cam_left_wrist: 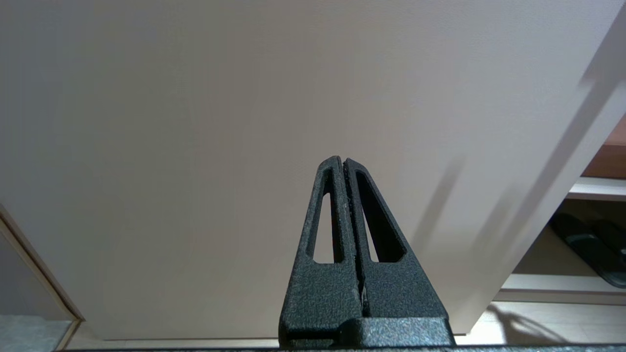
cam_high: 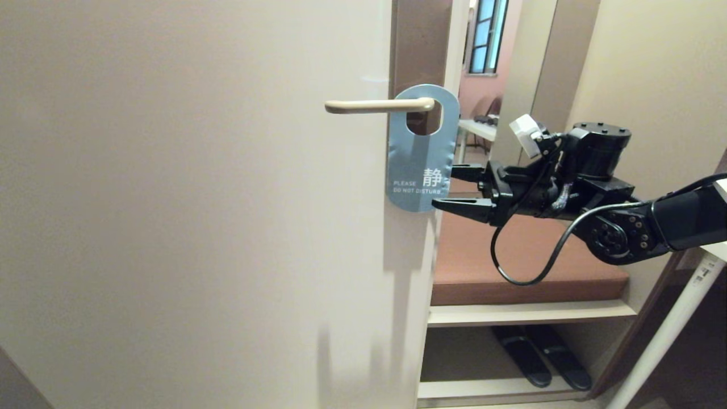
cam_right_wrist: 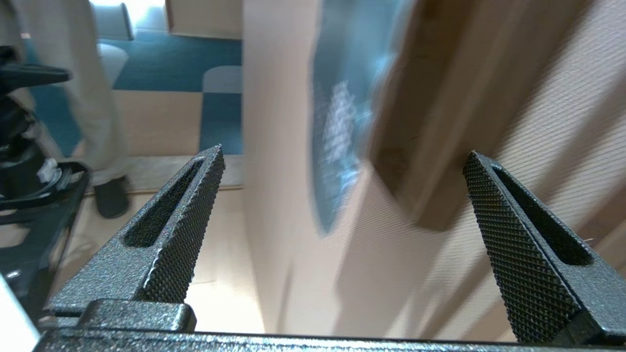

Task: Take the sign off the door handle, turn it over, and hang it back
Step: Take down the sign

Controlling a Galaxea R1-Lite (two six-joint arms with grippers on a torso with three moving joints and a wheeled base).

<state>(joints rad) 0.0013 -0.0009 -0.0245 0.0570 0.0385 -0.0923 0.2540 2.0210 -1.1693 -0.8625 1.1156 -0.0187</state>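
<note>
a pair of black flat slippers [cam_high: 539,355] lies on the low cream shelf [cam_high: 528,312] at near right. far beyond the cream door [cam_high: 187,216], a blue-paned window [cam_high: 487,35] shows.

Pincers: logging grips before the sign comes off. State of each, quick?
Left pincer: closed, empty.
Right pincer: open, holding nothing, beside the sign.

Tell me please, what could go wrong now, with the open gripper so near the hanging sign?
1. The sign hangs loosely on the handle. The open right gripper at its lower edge may push it aside instead of pinching it.
2. The sign lies close to the door, so one finger may hit the door edge.
3. Pulled straight away, its hole may catch on the handle and the card may bend.
</note>
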